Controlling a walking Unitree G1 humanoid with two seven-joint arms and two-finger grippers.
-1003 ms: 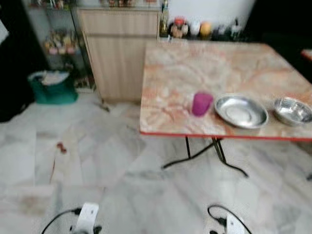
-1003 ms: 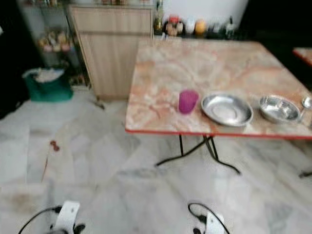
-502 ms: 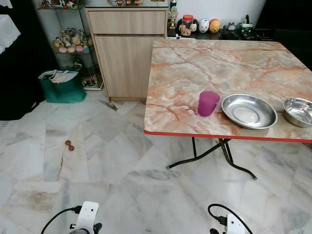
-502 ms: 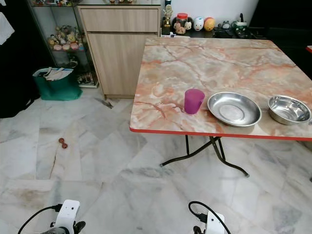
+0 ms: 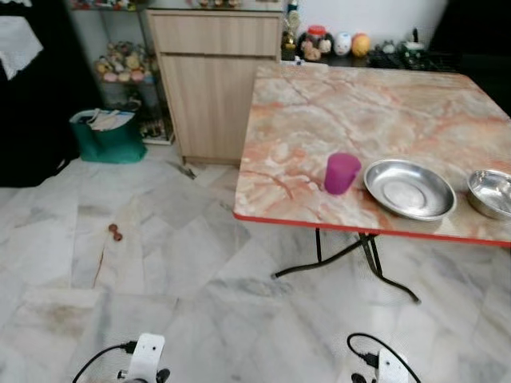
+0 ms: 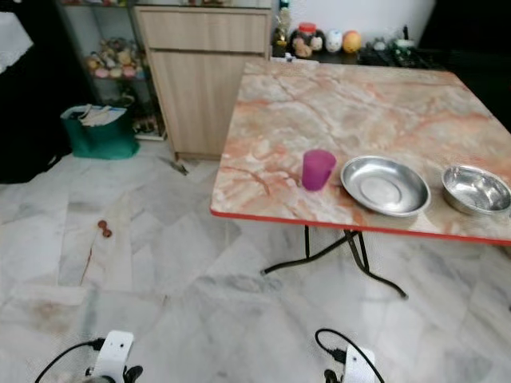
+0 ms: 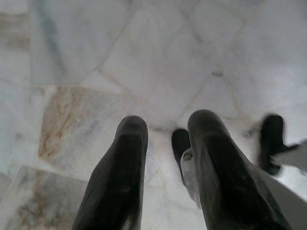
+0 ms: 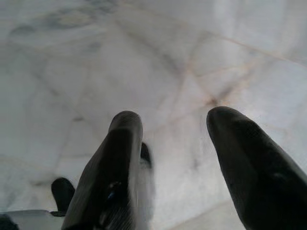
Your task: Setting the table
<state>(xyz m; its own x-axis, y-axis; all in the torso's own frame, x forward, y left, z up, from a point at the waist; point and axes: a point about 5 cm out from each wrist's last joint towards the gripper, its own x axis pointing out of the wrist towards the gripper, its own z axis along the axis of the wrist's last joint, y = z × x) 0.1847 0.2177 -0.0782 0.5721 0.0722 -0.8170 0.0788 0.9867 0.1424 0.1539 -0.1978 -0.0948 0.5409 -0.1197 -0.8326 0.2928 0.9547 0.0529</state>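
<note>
A marble-patterned desk (image 5: 375, 112) with a red edge and folding black legs stands ahead and to the right on a pale marble floor (image 5: 160, 263). Near its front edge a purple cup (image 5: 342, 173) stands upright. Just beside the cup, to its right, lies a shallow steel plate (image 5: 409, 188), and further right, apart from the plate, sits a steel bowl (image 6: 476, 190). The bowl shows whole in the right eye view, while the left eye view cuts it at the frame edge.

Behind the desk's far left corner is a wooden cabinet (image 5: 211, 80). Jars and small ornaments (image 5: 331, 44) line the dark counter at the back. To the left of the cabinet a glass shelf (image 5: 128, 64) holds small figures, and a green bag (image 5: 108, 136) sits on the floor below it. A small dark red object (image 5: 115, 232) lies on the floor well apart from the desk.

Both arms hang low, their white wrist housings at the bottom of the eye views. In the left wrist view the left end effector (image 7: 167, 132) points down at the floor tiles, its two black fingers (image 7: 127, 158) slightly parted and holding nothing. In the right wrist view the right end effector (image 8: 175, 124) hangs over the floor with its fingers (image 8: 120, 153) spread wide and empty.
</note>
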